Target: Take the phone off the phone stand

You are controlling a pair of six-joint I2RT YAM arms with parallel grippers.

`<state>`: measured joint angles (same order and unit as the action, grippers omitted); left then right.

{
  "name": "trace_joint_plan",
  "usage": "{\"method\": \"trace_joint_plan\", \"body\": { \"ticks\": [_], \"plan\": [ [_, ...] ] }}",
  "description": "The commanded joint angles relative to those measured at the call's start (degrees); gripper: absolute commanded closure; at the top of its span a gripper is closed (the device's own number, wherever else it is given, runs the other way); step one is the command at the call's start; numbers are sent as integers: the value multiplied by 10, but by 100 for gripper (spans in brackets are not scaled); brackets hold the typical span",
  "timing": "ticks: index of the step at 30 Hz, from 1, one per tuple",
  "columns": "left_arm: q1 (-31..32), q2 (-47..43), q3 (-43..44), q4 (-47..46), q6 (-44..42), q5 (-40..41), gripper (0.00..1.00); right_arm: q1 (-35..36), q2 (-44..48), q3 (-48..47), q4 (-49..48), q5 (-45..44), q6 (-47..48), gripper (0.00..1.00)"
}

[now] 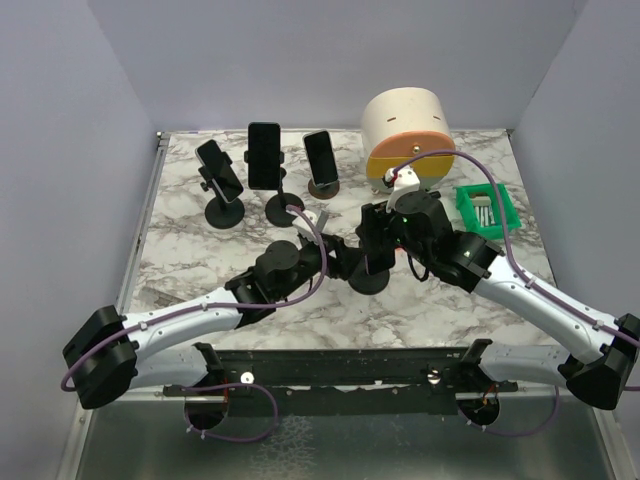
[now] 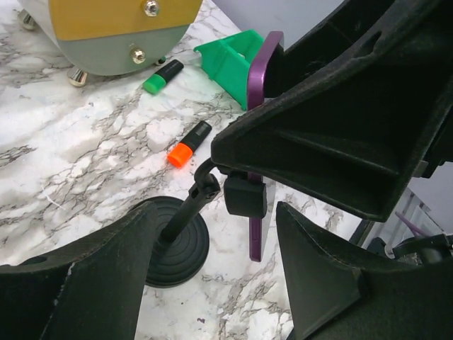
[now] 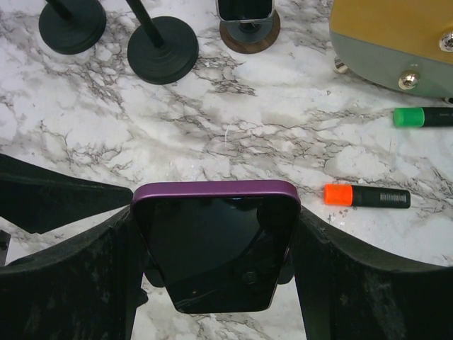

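The right gripper [image 3: 216,273] is clamped on the purple-cased phone [image 3: 212,227], one finger pressed against each long edge and the dark screen facing its wrist camera. The left gripper [image 2: 205,297] is spread, its fingers [image 2: 78,283] high on either side of the phone stand [image 2: 177,244], with room left and right of the stem. The phone sits upright in the stand's cradle, near the middle of the marble table [image 1: 200,270]. From the phone, in the right wrist view, an orange highlighter [image 3: 364,196] lies at three o'clock and a green highlighter [image 3: 423,117] at two. Overhead, three other stands [image 1: 283,209] carrying phones are at eleven o'clock from the grippers. A cream drum [image 1: 405,125] is at about one and a green tray [image 1: 487,208] near three.
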<state>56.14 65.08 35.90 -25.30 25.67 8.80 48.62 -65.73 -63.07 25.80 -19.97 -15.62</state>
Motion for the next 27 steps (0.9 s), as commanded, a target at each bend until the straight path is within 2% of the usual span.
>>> {"method": "trace_joint_plan", "body": {
  "ticks": [1, 5, 12, 14, 21, 27],
  "plan": [
    [7, 23, 23, -19, -17, -29, 31, -3, -2, -15, 18, 15, -10, 100],
    [8, 43, 29, -22, -15, -19, 34, -3, -4, -14, 15, 18, -12, 100],
    [8, 60, 33, -40, -15, -20, 58, -2, -4, -14, 17, 18, -11, 100],
    [8, 62, 32, -43, -13, -19, 61, -3, -4, -14, 18, 18, -11, 100],
    [8, 50, 16, -48, -13, -10, 98, -3, 1, -8, 24, 1, -12, 100],
    [9, 18, -41, -90, 10, 7, 100, -3, 4, 3, 28, -25, -13, 100]
  ]
}}
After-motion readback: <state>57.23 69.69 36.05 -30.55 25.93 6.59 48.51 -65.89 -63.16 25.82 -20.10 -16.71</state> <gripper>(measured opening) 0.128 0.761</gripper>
